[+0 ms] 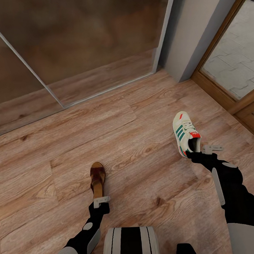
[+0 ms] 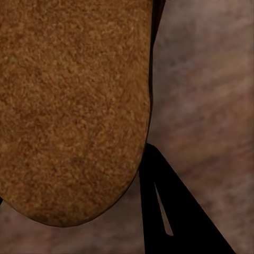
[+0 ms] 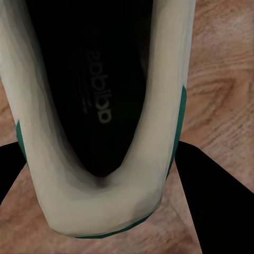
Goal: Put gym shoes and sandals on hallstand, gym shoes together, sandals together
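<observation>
Head view: left gripper (image 1: 101,199) at heel of brown sandal (image 1: 97,177) on wood floor (image 1: 135,141); right gripper (image 1: 196,151) at heel of gym shoe (image 1: 185,133). 
Left wrist view: tan insole close, dark finger (image 2: 174,211) beside it; grip unclear. 
Right wrist view: dark fingers (image 3: 211,201) flank shoe heel; clamping unclear.

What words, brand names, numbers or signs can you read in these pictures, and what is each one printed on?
"adidas": printed in pale letters on the dark insole inside the sneaker, in the right wrist view.
In the head view the sneaker's tongue carries a red patch, too small to read.
The sandal bears no writing.
</observation>
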{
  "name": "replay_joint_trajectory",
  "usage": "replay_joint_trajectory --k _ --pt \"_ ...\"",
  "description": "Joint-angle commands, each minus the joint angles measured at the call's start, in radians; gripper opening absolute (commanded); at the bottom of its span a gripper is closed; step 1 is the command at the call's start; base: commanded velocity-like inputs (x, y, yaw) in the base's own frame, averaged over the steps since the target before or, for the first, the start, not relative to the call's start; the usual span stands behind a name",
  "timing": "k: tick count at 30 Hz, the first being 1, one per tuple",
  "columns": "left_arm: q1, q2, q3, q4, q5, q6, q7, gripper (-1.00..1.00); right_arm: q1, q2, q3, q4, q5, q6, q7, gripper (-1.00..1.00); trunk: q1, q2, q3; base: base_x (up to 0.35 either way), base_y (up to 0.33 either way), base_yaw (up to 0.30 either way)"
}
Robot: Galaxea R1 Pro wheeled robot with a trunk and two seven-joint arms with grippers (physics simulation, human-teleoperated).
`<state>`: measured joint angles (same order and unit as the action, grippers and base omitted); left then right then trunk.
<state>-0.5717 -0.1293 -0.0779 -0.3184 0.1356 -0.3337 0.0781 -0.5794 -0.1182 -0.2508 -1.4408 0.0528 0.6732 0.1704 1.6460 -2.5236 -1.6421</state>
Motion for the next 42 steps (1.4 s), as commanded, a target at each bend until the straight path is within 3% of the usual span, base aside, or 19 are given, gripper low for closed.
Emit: replay_joint_trajectory --k 1,7,15,19,25,26,30,32,36,39,42 --pt "0.000 0.000 -0.009 0.000 0.006 -0.002 0.006 -1.00 0.000 0.000 -0.001 -0.001 0.005 0.005 0.007 -1.00 0.000 0.000 0.000 0.000 0.000 0.000" --pt "0.000 0.000 -0.008 -0.001 0.006 -0.002 0.006 -1.00 0.000 0.000 0.000 -0.001 0.005 0.005 0.006 -1.00 -0.001 0.000 0.003 0.000 0.000 0.000" --pt "0.000 0.002 -0.004 -0.026 0.006 -0.002 0.009 -1.00 0.000 0.000 0.002 -0.001 0.006 0.005 0.006 -1.00 -0.004 0.002 0.034 0.000 0.000 0.000" --pt "0.000 0.002 -0.005 -0.169 0.004 0.009 0.012 -1.00 0.000 0.000 0.003 -0.001 0.006 -0.004 0.006 -1.00 -0.006 0.003 0.050 0.000 0.000 0.000" --pt "0.000 0.002 -0.006 -0.240 0.004 0.039 0.012 -1.00 0.000 0.000 0.003 -0.001 0.006 -0.006 0.006 -1.00 -0.009 0.004 0.073 0.000 0.000 0.000" --pt "0.000 0.002 -0.006 -0.309 0.004 0.044 0.012 -1.00 0.000 0.000 0.004 -0.001 0.006 -0.006 0.006 -1.00 -0.009 0.004 0.077 0.000 0.000 0.000" --pt "0.000 0.002 -0.006 -0.426 0.006 0.053 0.012 -1.00 0.000 0.000 0.005 -0.002 0.006 -0.006 0.006 -1.00 -0.011 0.005 0.092 0.000 0.000 0.000" --pt "0.000 0.001 -0.008 -0.489 0.008 0.095 0.011 -1.00 0.000 0.001 0.005 -0.003 0.006 -0.006 0.005 -1.00 -0.012 0.006 0.102 0.000 0.000 0.000" --pt "0.000 -0.001 -0.012 -0.509 0.006 0.129 0.011 -1.00 0.000 0.002 0.004 -0.001 0.006 -0.006 0.004 -1.00 -0.014 0.007 0.124 0.000 0.000 0.000" --pt "0.000 -0.001 -0.012 -0.513 0.003 0.256 0.010 -1.00 0.000 0.002 0.005 -0.001 0.006 -0.007 0.004 -1.00 -0.015 0.008 0.140 0.000 0.000 0.000" --pt "0.000 0.000 -0.012 -0.513 0.003 0.303 0.010 -1.00 0.000 0.002 0.005 -0.001 0.006 -0.007 0.003 -1.00 -0.016 0.008 0.157 0.000 0.000 0.000"
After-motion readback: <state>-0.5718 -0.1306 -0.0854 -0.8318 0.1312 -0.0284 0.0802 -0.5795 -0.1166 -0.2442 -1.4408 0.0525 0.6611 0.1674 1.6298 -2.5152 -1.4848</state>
